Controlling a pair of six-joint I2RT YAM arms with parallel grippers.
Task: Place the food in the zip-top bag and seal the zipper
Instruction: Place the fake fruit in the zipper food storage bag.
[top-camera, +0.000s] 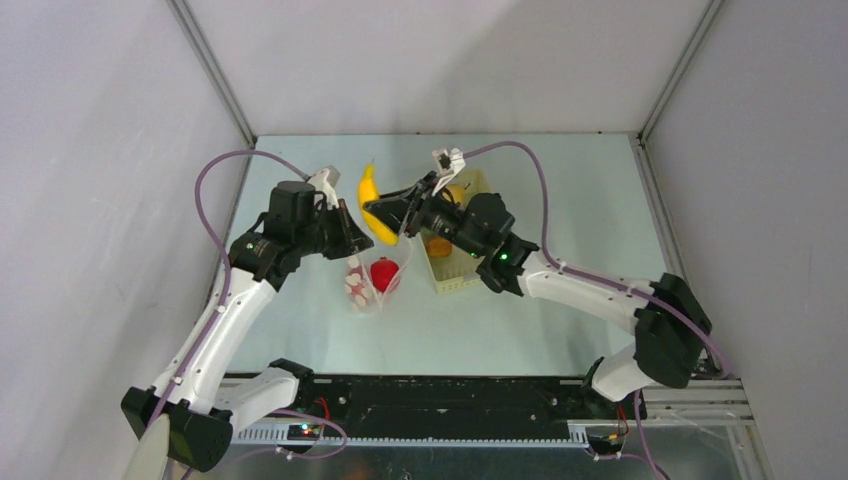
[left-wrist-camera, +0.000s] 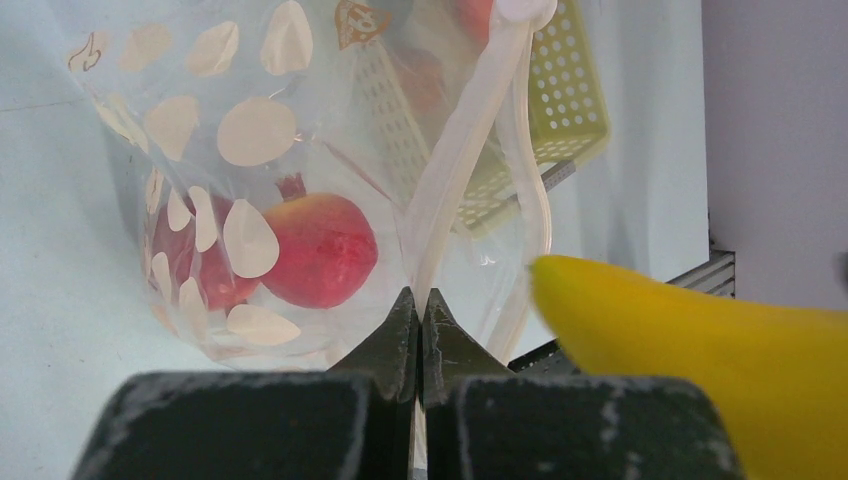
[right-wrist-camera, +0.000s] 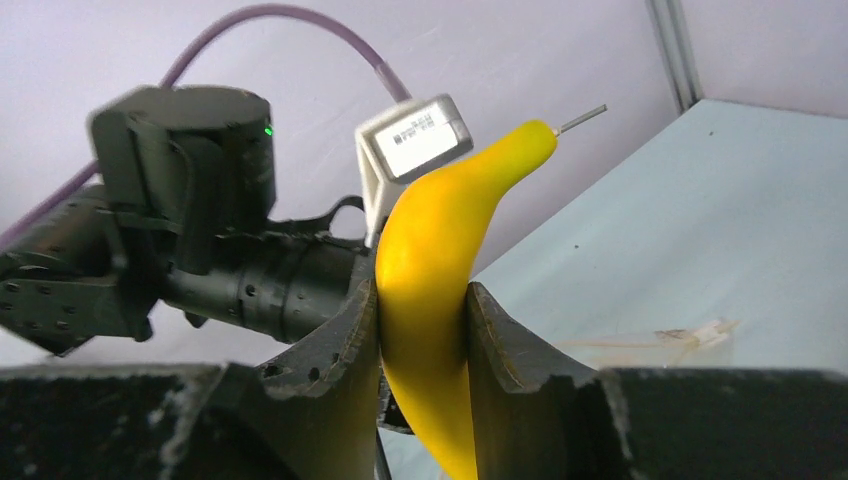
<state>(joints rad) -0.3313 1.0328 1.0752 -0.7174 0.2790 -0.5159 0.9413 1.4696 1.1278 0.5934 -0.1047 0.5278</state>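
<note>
The clear dotted zip-top bag (top-camera: 368, 283) stands open at mid-table with a red fruit (top-camera: 383, 273) inside; the fruit also shows in the left wrist view (left-wrist-camera: 318, 248). My left gripper (top-camera: 352, 240) is shut on the bag's white zipper strip (left-wrist-camera: 455, 180) and holds the mouth up. My right gripper (top-camera: 388, 215) is shut on the yellow banana (top-camera: 373, 205), held upright just above and behind the bag's mouth. The banana shows between the right fingers (right-wrist-camera: 425, 300) and at the right of the left wrist view (left-wrist-camera: 700, 350).
The pale yellow perforated basket (top-camera: 452, 270) stands right of the bag, under my right arm, with orange and yellow pieces (top-camera: 440, 243) in it. It shows through the bag in the left wrist view (left-wrist-camera: 560, 110). Grey walls close the table's left, back and right.
</note>
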